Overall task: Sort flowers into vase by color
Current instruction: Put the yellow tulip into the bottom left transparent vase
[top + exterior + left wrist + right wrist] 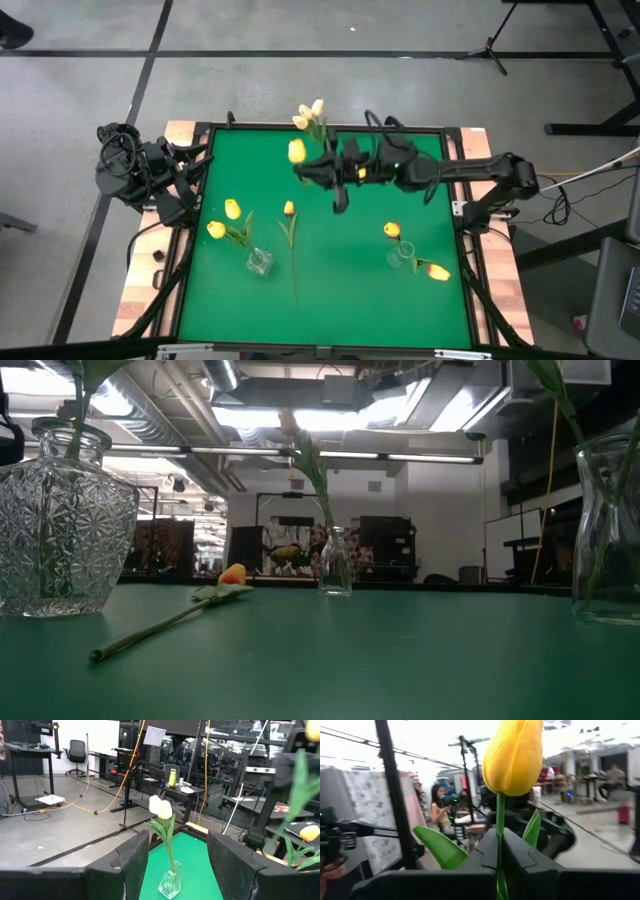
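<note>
Pinched tight on a green stem, the right gripper [305, 170] holds a yellow tulip [297, 151] over the far middle of the green table [340, 300] in the high view, its arm stretched flat across from the right edge. Just beyond stands a small vase with white tulips [311, 114]. The left gripper [195, 180] waits folded at the left edge, jaws spread and holding nothing. Nearer the front, two yellow tulips [225, 220] sit in a glass vase [260, 263], an orange tulip [289, 209] lies loose on the cloth, and orange-red ones [415, 252] occupy the right vase.

From table height, the loose orange tulip [231, 574] lies flat, the cut-glass vase [62, 525] near left, the far bottle vase [335, 565] central.

Past the left wrist's parted fingers [131, 860], the white tulips [161, 808] stand upright in their vase [169, 884].

At the right wrist, the yellow tulip [512, 752] rises straight from the closed jaws.

Risk, as I judge it: the long stem may snag the narrow neck or tip the light vase; released near the white flowers, it would be missorted.
</note>
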Controlling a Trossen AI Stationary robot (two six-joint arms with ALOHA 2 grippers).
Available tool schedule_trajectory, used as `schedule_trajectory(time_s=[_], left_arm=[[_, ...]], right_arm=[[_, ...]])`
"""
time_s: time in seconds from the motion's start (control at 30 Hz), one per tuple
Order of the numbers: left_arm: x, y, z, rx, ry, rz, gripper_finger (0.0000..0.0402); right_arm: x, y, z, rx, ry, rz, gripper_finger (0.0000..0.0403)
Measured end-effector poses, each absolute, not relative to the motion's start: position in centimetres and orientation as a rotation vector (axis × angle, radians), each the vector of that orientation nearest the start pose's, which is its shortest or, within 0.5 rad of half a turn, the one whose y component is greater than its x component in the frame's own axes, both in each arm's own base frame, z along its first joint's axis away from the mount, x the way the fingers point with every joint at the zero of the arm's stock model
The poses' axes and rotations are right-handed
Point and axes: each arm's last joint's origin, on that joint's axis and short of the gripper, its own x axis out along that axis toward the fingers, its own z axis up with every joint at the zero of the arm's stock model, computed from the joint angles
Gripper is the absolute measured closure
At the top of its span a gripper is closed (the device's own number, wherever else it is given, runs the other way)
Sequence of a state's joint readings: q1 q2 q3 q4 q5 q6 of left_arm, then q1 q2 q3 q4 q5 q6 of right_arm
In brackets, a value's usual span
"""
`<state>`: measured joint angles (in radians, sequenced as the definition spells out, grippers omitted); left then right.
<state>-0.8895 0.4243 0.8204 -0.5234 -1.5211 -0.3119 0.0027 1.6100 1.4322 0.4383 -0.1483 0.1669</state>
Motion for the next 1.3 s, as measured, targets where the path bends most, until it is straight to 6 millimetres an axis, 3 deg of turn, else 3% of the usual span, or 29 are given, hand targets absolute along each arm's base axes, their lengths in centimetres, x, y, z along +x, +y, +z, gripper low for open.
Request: schedule_trajectory(time_s=[0.4, 0.8, 1.1, 1.3], left_arm=[[5.4, -2.1, 35.3, -0.182, -0.053, 0.630, 0.0205], [5.5, -2.1, 35.3, -0.184, -0.053, 0.630, 0.0205], [5.5, -2.1, 35.3, -0.184, -0.053, 0.630, 0.0205], [5.4, -2.1, 35.3, -0.184, -0.053, 0.630, 0.0205]], right_arm=[[40.2, 5.8, 38.4, 0.093, -0.403, 0.294, 0.0393], [42.0, 6.5, 35.9, 0.114, -0.460, 0.394, 0.0391], [42.1, 6.4, 37.6, 0.067, -0.531, 0.466, 0.0391], [43.9, 6.6, 37.5, 0.085, -0.527, 0.587, 0.0391]])
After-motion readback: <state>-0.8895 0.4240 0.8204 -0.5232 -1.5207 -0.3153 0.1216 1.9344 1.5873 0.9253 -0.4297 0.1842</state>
